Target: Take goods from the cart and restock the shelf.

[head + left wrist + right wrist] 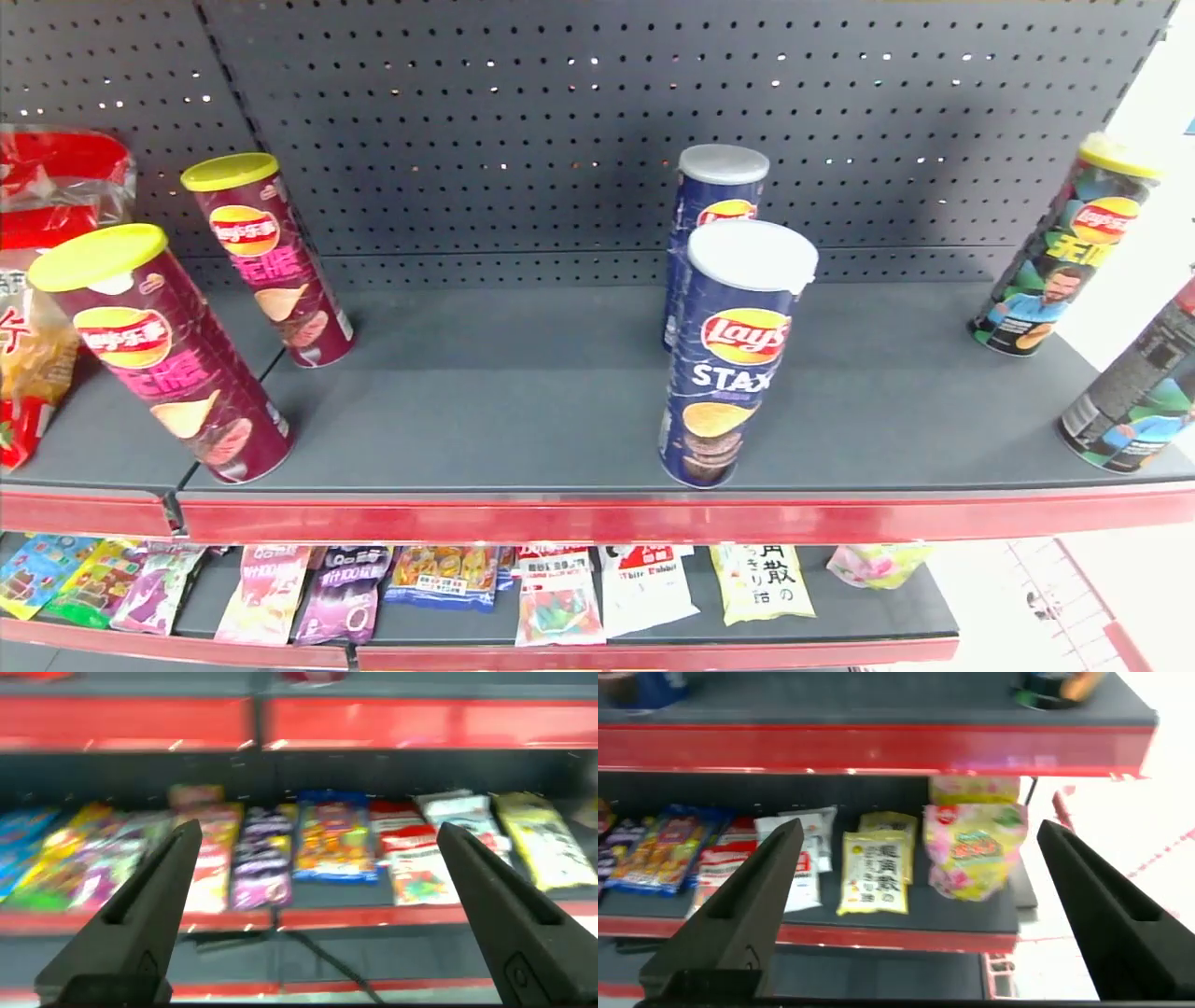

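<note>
A dark grey metal shelf with a red front lip [597,518] was seen from the head camera, backed by a perforated panel. A tall navy-blue crisp can with a white lid [733,364] was stood upright near the front edge and serves here as the landmark. Just behind it a second navy-blue can with a grey lid [717,191] was placed.

Well to its left, a maroon can with a yellow lid [168,359] was set at the front and another maroon can [271,261] farther back, with red snack bags [51,187] beyond them. Well to its right, a green-and-black can with a yellow lid [1064,261] was stood at the back and a dark can [1130,401] at the front, cut off by the frame. Every can was lidded.

Below the landmark, a lower tier [653,649] was lined with flat snack packets [560,597], partly hidden from the head camera by the red lip.

These were shown face-on by the wrist cameras. The left claw [313,919] was held wide open, with nothing between its black fingers [140,924], before a row of colourful packets [327,845]. The right claw [920,919] was likewise spread and empty, before a puffy pink-and-yellow bag [976,845], a yellow packet [875,873] and a white packet [808,849], all lower than the landmark and the bag to its right.
</note>
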{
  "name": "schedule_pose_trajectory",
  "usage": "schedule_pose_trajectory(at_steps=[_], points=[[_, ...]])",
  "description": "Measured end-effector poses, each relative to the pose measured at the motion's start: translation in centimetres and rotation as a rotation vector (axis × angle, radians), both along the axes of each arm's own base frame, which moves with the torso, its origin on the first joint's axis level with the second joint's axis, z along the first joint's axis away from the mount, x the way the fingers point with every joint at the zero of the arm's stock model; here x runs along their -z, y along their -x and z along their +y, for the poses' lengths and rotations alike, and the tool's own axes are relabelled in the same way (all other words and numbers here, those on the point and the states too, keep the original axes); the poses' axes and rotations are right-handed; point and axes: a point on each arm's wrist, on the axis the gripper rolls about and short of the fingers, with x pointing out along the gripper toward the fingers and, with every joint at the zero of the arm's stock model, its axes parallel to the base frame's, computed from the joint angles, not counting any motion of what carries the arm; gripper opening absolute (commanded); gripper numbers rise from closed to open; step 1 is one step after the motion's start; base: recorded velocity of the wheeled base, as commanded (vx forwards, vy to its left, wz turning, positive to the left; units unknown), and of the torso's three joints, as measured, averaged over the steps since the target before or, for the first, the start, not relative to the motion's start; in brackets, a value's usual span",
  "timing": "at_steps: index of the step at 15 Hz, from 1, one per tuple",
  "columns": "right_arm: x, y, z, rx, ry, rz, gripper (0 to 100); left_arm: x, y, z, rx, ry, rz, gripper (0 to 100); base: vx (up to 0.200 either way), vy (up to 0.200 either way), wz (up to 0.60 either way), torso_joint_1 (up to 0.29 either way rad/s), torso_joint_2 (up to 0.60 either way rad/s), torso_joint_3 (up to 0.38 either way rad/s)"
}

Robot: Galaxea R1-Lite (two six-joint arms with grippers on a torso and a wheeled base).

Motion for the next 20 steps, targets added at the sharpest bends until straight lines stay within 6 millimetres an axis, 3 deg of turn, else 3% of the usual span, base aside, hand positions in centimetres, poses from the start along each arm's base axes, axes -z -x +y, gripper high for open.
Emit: schedule_pose_trajectory(at_steps=[20], points=[[0.0, 0.0, -0.02, 0.007, 0.01, 0.0, 100, 0.0, 0.0, 0.0, -0.002, 0.0, 0.001, 100, 0.0, 0.0, 0.0, 0.0, 0.0, 0.0]])
